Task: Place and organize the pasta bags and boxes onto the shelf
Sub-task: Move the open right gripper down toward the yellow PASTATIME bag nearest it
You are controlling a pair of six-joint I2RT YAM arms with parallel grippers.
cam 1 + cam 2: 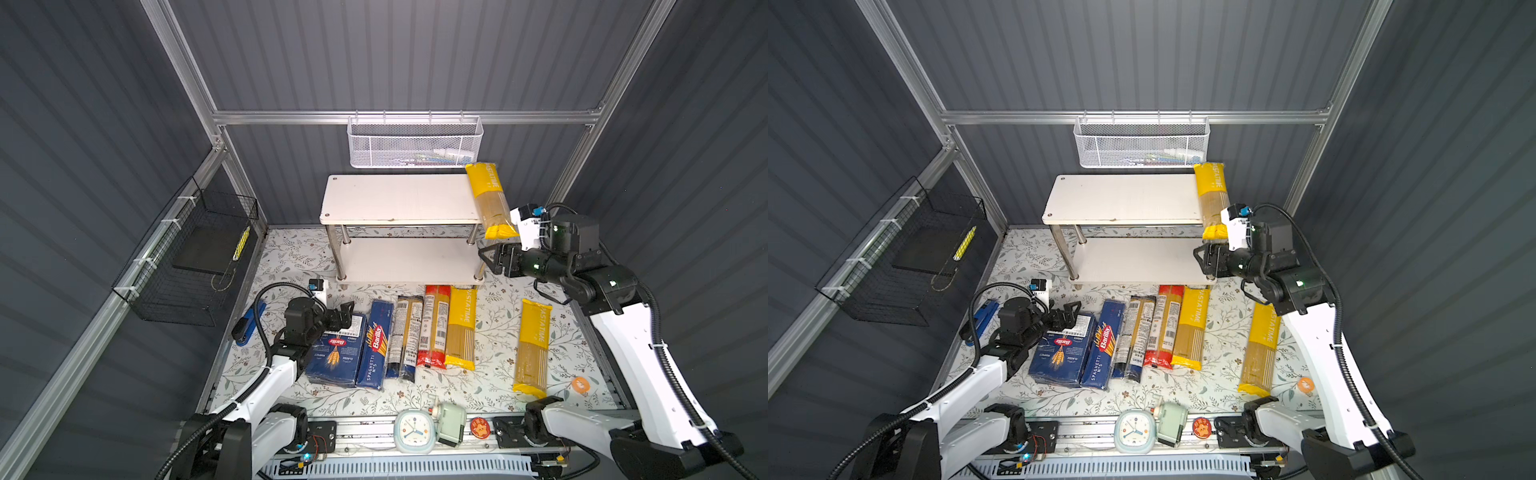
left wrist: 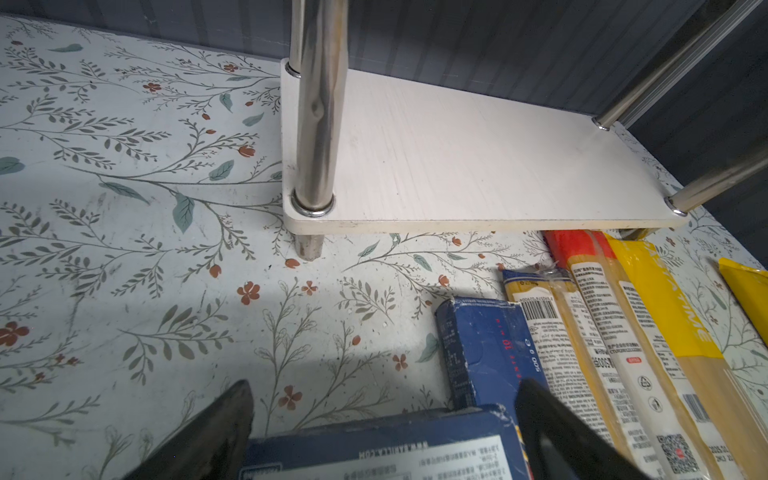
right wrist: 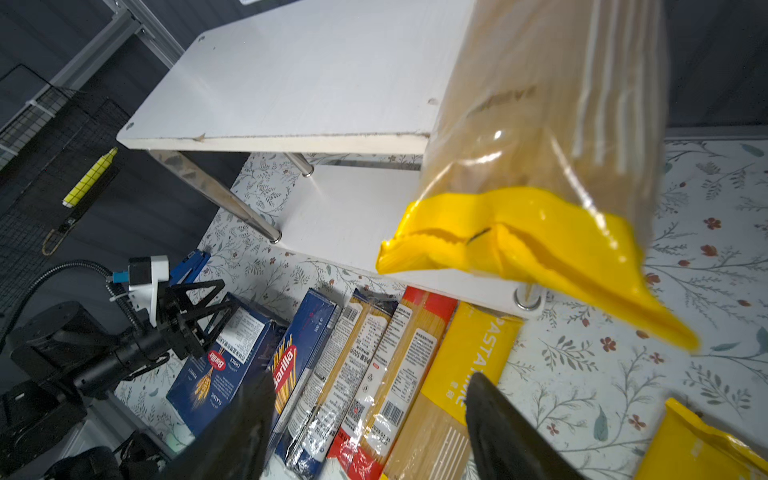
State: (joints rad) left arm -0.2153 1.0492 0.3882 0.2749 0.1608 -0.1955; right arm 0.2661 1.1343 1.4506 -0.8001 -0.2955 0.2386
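- On the shelf (image 1: 395,199), at its top board's right end, the yellow PASTATIME bag (image 1: 490,199) overhangs the front edge.
- The right pincer (image 1: 486,258), jaws apart and empty, sits just beneath; a brush could tip the bag off.
- The left pincer (image 1: 347,311), jaws apart, hovers over the wide Barilla box (image 1: 332,357).

The left wrist view's edge cuts off the wide Barilla box (image 2: 374,453).

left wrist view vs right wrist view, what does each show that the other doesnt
Only left wrist: the shelf's foot on the table. Only right wrist: the top board, the yellow bag lying on it and overhanging its front edge, the black wire basket. Both: the lower board, the wide Barilla box, the narrow one, the row of bags.
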